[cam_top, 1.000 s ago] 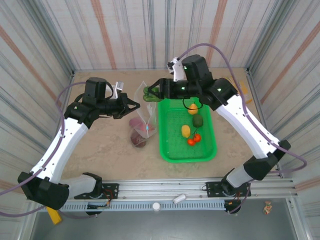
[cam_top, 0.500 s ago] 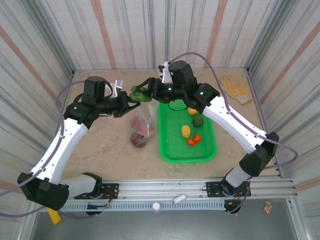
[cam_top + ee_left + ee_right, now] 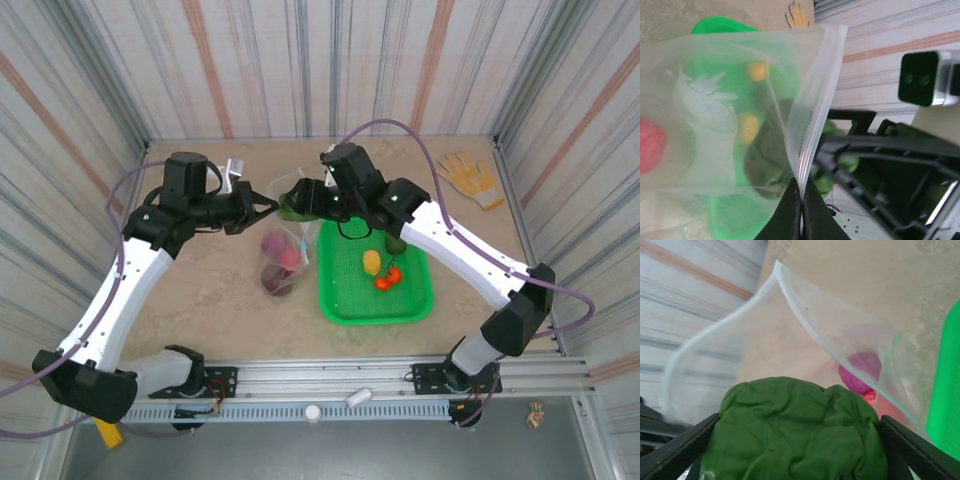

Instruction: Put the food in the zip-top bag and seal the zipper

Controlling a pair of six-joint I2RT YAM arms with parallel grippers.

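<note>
- Clamping a dark green leafy vegetable (image 3: 795, 430) between widely spread jaws, the right gripper (image 3: 296, 198) holds it at the mouth of the zip-top bag (image 3: 286, 228), apparently lined up to drop it inside.
- The left gripper (image 3: 800, 207) is pinched tight on the bag's rim at the zipper (image 3: 816, 85). It lifts that side so the floppy mouth gapes toward the vegetable.
- Lower in the bag, a magenta piece (image 3: 860, 371) and a purple piece (image 3: 277, 281) weigh its bottom down on the table.
- Just beside the bag, the green basket (image 3: 330, 300) holds a yellow piece (image 3: 372, 262), red tomatoes (image 3: 387, 280) and a dark green fruit (image 3: 396, 243), all awaiting transfer.
- The zipper remains unsealed, so closing it looks some way off.
</note>
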